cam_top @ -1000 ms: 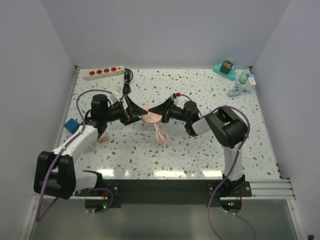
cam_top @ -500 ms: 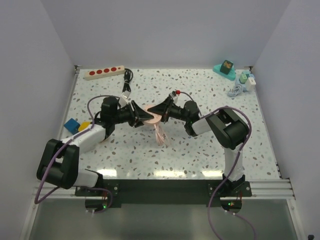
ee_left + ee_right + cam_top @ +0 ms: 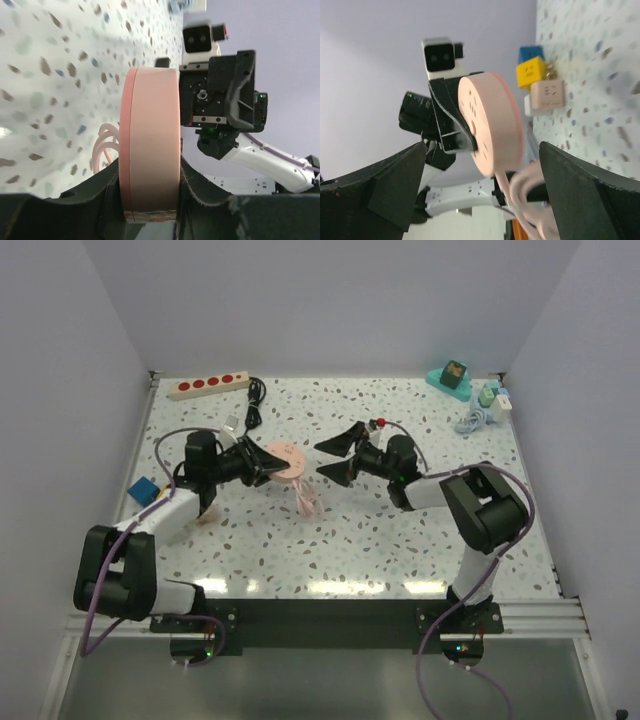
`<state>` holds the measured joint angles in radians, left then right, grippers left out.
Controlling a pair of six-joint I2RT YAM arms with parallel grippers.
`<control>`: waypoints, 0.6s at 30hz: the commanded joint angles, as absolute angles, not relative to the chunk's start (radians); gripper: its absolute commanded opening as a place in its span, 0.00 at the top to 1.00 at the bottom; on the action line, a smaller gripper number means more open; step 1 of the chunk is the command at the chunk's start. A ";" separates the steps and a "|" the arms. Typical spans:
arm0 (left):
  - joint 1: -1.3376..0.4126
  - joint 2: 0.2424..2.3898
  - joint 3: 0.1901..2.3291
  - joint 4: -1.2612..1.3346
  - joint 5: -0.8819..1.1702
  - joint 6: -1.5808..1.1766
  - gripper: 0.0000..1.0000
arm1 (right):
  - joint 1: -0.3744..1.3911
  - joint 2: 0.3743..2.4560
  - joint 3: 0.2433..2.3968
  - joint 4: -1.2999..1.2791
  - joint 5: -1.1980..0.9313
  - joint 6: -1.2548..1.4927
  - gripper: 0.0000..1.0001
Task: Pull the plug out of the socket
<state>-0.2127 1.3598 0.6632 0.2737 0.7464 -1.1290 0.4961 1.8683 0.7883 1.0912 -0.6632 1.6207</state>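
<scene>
The socket (image 3: 208, 385), a cream strip with red outlets, lies at the back left of the table, far from both arms. A black cord (image 3: 255, 392) is bundled by its right end; the plug is too small to make out. My left gripper (image 3: 268, 465) (image 3: 150, 185) is shut on the rim of a round pink disc (image 3: 283, 458) (image 3: 150, 150) (image 3: 490, 122), held roughly flat above the table. The right gripper (image 3: 325, 460) (image 3: 482, 150) stands open, facing the disc from the right, apart from it.
A looped pink cable (image 3: 305, 498) (image 3: 102, 150) hangs from the disc onto the table. Blue (image 3: 146, 490) (image 3: 530, 52), yellow (image 3: 535, 70) and beige (image 3: 547, 95) cube adapters sit at the left edge. A teal stand (image 3: 452, 378) and a white adapter (image 3: 490, 400) with a light-blue cable are at the back right.
The left gripper closed on the pink disc. The right gripper then opened, let go of the disc and drew back to the right. The disc moved slightly left and back.
</scene>
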 commanded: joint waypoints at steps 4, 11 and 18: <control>0.027 1.417 0.826 0.249 0.772 -1.017 1.00 | 0.296 1.683 0.860 0.396 -0.630 1.209 0.01; 0.182 1.818 1.233 0.251 0.654 -0.955 1.00 | 0.278 1.575 1.020 -0.127 -0.564 0.850 0.01; 0.268 2.121 1.596 0.339 0.555 -1.034 1.00 | 0.255 1.485 1.020 -0.299 -0.506 0.713 0.01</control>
